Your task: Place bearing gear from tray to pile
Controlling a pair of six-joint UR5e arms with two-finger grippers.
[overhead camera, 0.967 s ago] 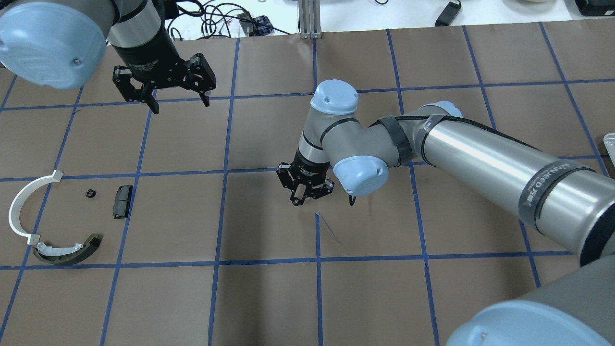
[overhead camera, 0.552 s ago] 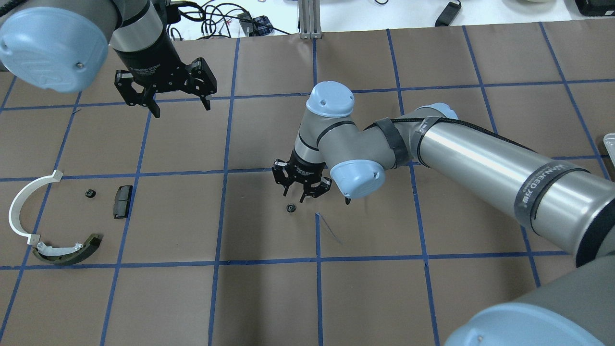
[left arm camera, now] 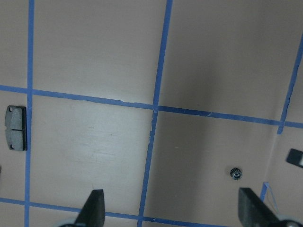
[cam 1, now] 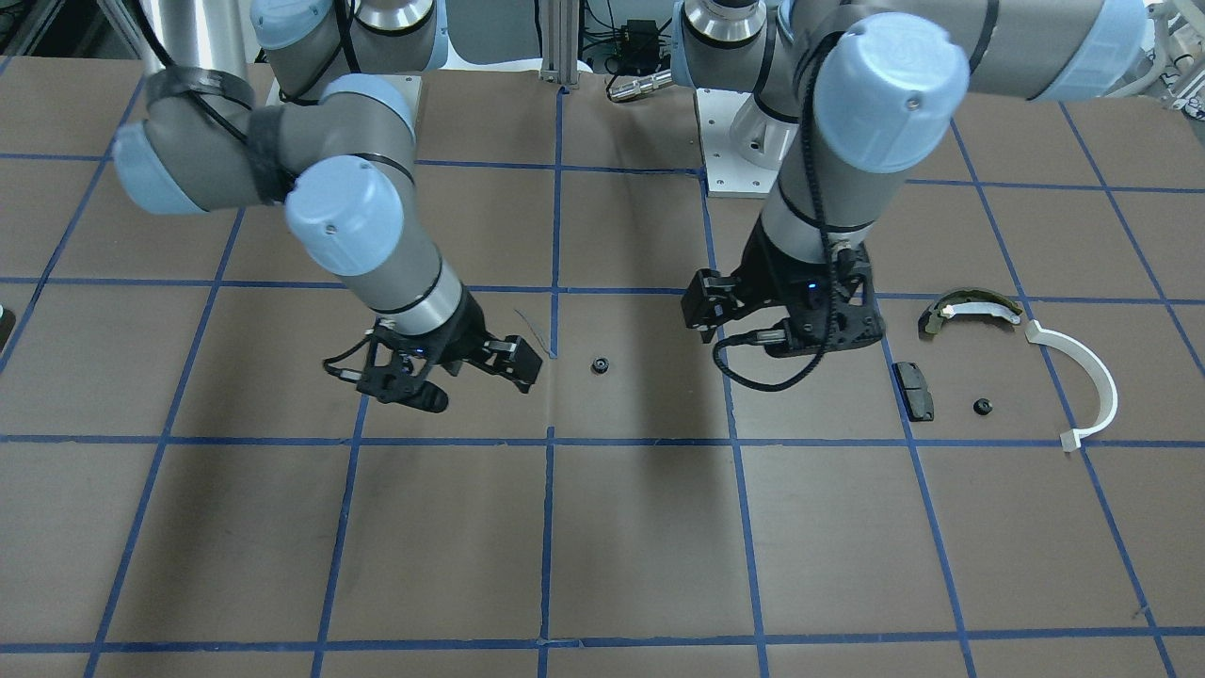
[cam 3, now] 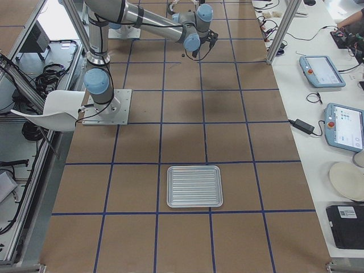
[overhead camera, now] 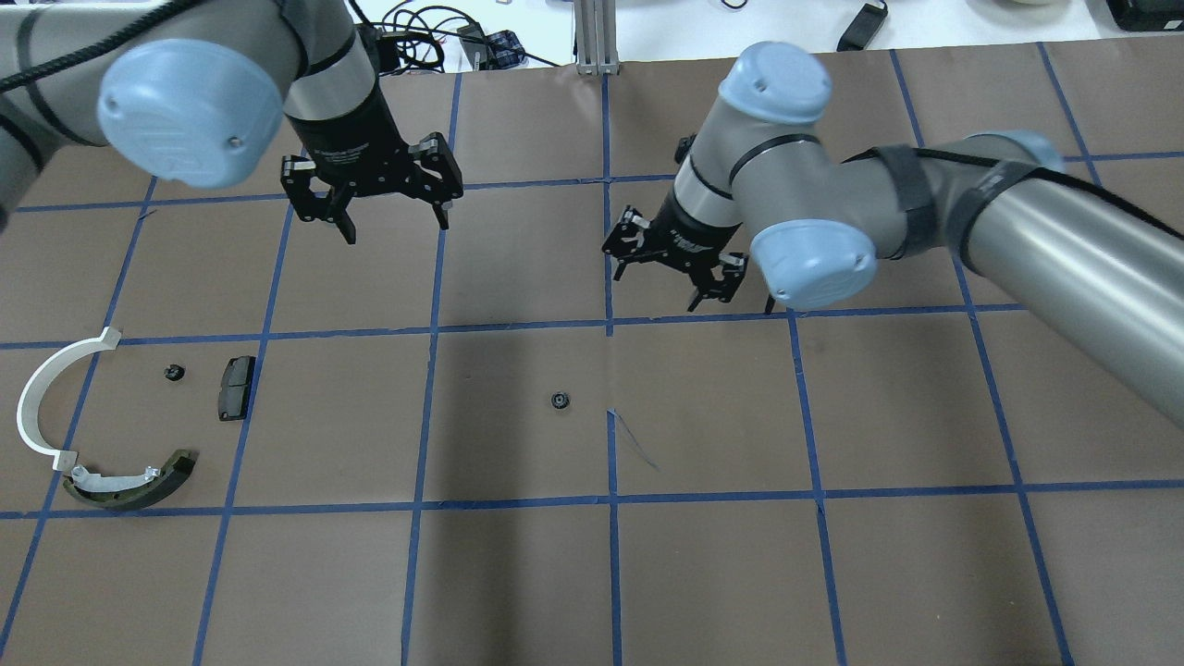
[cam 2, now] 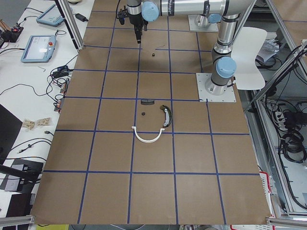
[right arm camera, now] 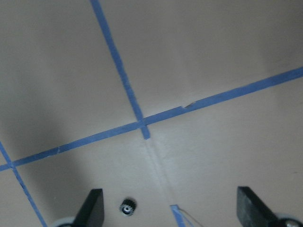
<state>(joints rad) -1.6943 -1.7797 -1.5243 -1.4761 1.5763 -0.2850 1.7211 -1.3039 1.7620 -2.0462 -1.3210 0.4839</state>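
Small black toothed bearing gear (overhead camera: 559,400) lies mid-frame, short of the lower-left parts pile (overhead camera: 236,387); my left gripper (overhead camera: 397,231) and right gripper (overhead camera: 659,289) hover, fingers spread, empty, so left should grasp next.

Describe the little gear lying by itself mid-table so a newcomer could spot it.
On the brown table gridded with blue tape, find the central tape line. Just to the robot's left of it, by a thin scratch, lies a tiny round black bearing gear. A similar gear sits far left beside the white arc and black pad; this one lies alone.
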